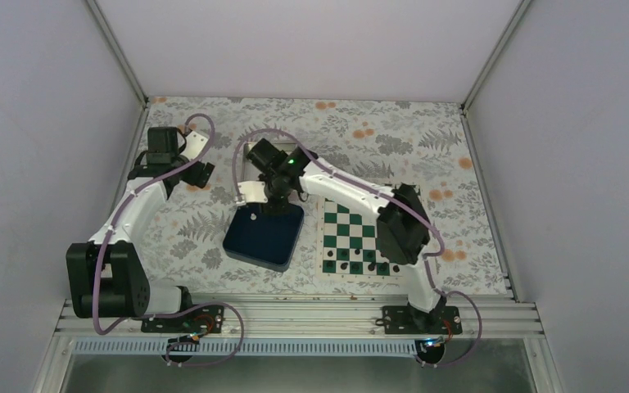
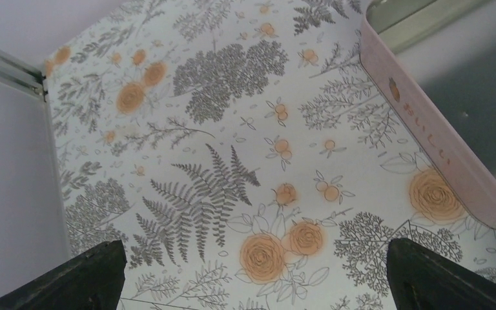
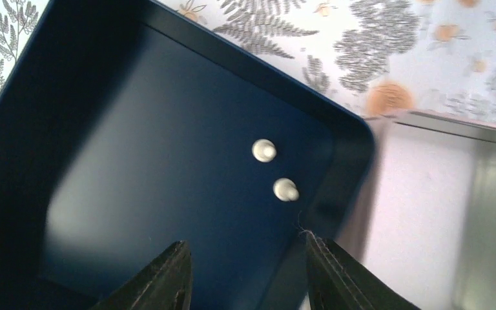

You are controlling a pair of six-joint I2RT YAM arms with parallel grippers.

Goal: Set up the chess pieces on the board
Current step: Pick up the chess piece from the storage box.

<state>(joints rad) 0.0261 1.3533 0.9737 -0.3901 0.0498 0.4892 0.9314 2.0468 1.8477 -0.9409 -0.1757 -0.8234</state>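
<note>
Blue tray [image 3: 135, 161] holds two white chess pieces [image 3: 265, 150], so the right gripper [image 3: 245, 274] hangs over it, jaws apart and empty (the board [image 1: 346, 232] lies just beside). The left gripper [image 2: 255, 284] gapes wide, empty.

The pink tin [image 2: 426, 139] carries an orange emblem and orange lettering, possibly Japanese, too blurred to read.

Two white chess pieces [image 3: 264, 150], one blue tray [image 3: 135, 168], one board [image 1: 346, 229]
</note>
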